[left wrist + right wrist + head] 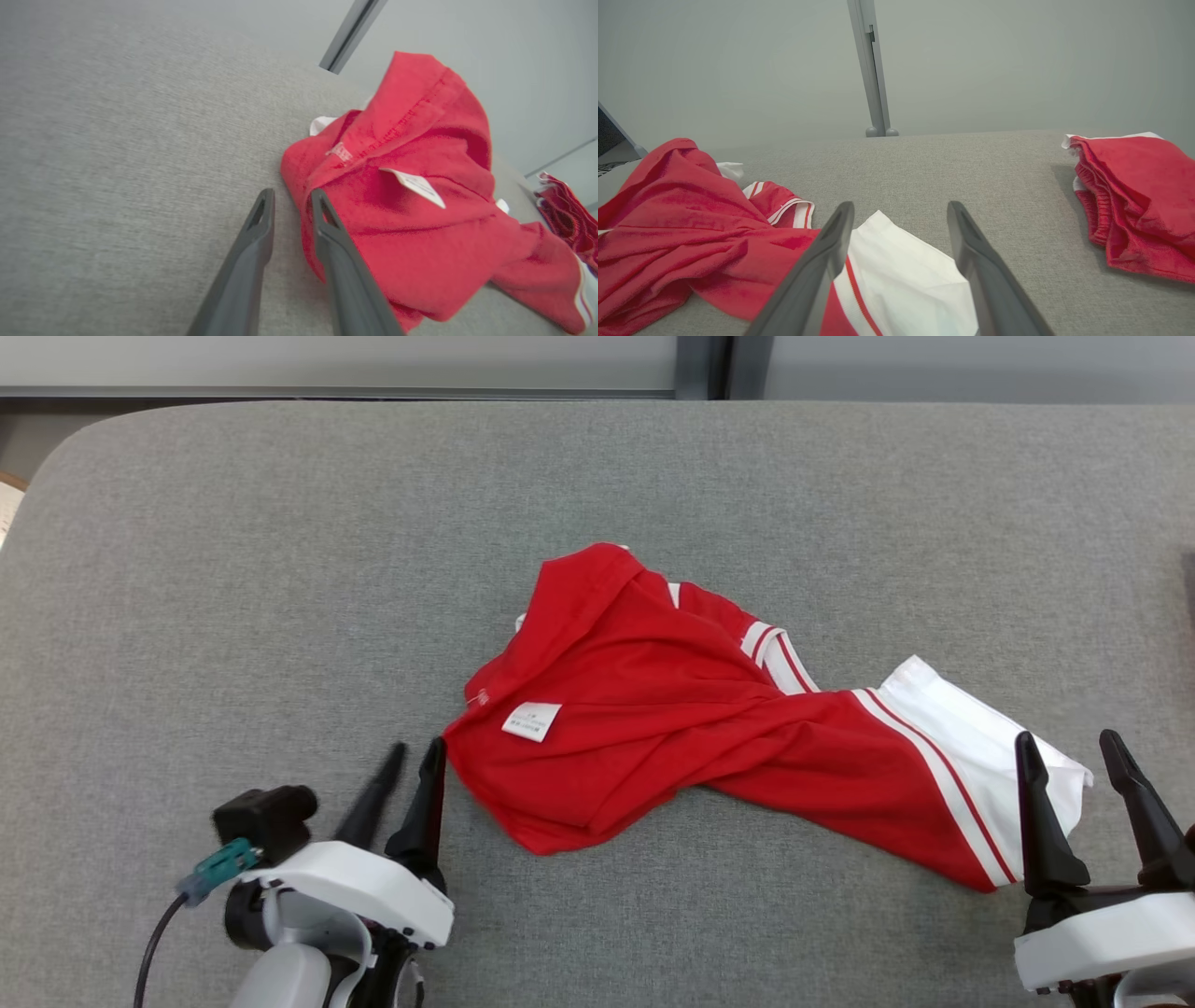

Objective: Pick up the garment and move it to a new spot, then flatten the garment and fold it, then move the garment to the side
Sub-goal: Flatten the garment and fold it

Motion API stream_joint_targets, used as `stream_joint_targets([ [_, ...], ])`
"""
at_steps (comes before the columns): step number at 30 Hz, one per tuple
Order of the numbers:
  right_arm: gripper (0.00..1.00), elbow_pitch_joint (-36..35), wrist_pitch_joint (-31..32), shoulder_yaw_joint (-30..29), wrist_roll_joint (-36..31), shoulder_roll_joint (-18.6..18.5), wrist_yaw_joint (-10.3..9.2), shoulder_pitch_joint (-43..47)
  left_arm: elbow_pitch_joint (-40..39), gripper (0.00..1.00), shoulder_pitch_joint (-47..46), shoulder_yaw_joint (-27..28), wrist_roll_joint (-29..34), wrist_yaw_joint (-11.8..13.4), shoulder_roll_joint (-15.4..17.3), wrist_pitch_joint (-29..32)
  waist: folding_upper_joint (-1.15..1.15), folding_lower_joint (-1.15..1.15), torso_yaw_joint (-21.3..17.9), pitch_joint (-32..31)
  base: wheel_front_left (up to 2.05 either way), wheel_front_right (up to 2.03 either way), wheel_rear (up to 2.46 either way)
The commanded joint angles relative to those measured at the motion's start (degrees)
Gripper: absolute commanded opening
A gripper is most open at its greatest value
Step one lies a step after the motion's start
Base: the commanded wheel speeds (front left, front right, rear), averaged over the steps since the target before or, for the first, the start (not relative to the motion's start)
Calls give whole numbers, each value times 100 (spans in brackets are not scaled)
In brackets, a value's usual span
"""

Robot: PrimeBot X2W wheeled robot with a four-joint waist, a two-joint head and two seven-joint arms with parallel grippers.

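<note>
A red garment (653, 709) with white striped trim lies crumpled on the grey desk (280, 569), a little toward the robot's right of centre and toward the near edge, its bunched red bulk at the left and a flatter white panel trailing to the right. A white label (531, 721) shows face up on the red cloth near the left end. The left pincer (415, 751) sits low at that end, its two dark fingers a narrow gap apart with grey desk visible between them; the inner finger (431, 784) stands just against the garment's red edge, and in the left wrist view the same finger runs along the hem while the cloth rises in a peak beyond it. No fabric is caught at the tips. The right pincer (1069, 747) stands wide apart at the garment's other end, one finger (1036, 803) over the white panel and the other just past its corner; the right wrist view has the white cloth, with its thin red stripe, lying between and below the fingers, not gripped. Further to the robot's right, well apart from the garment, a stack (1143, 186) of red cloth with white edging rests on the desk. A pale wall with a grey post (873, 70) stands behind.
</note>
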Motion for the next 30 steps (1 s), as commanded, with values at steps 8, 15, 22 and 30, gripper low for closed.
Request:
stream_joint_targets([
  [8, 100, -128, 94, -25, -115, -8, -3, 19, -443, 100, 117, 66, 1096, 635, 306, -1202, 0, 0, 98, -264, 0, 0, 0],
  [15, 100, -163, 111, 26, -191, -79, -3, 153, -885, 100, 224, 90, 1882, 865, 666, -1467, 0, 0, 99, -596, 0, 0, 0],
  [22, 100, -214, 135, 76, -151, -103, -3, 337, -862, 100, 581, 184, 1862, 907, 804, -1469, 0, 0, 55, -816, 0, 0, 0],
  [30, 100, -261, 137, 73, -123, -86, -3, 339, -837, 100, 551, 132, 1805, 887, 823, -1386, 0, 0, 97, -786, 0, 0, 0],
])
